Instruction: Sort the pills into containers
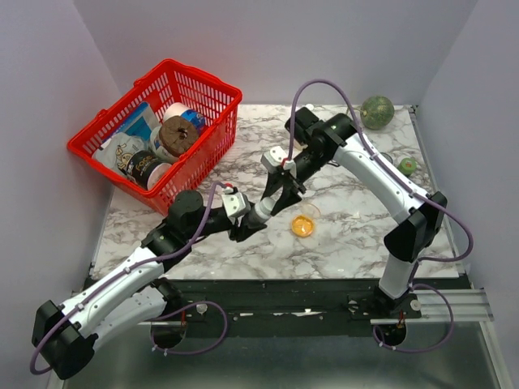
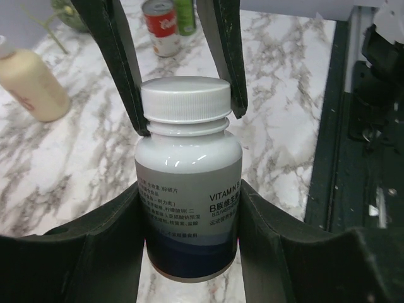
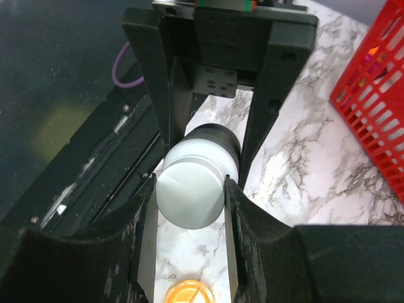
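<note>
Left gripper (image 2: pixel 189 211) clamped on body of pill bottle (image 2: pixel 189 170), right gripper (image 3: pixel 189 192) clamped on its cap (image 2: pixel 185 98), bottle's long axis running straight between them, just left of the open orange pill case (image 1: pixel 302 227); cap not yet off

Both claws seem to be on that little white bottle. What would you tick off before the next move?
1. The left gripper is clamped on the pill bottle: ok.
2. The right gripper is closed on the cap, one finger on each side: ok.
3. Cap off, mouth open for pills: not ok, it sits on the bottle.
4. Cap thread loosened: cannot tell.
5. The open orange pill case stands on the table: ok.
</note>
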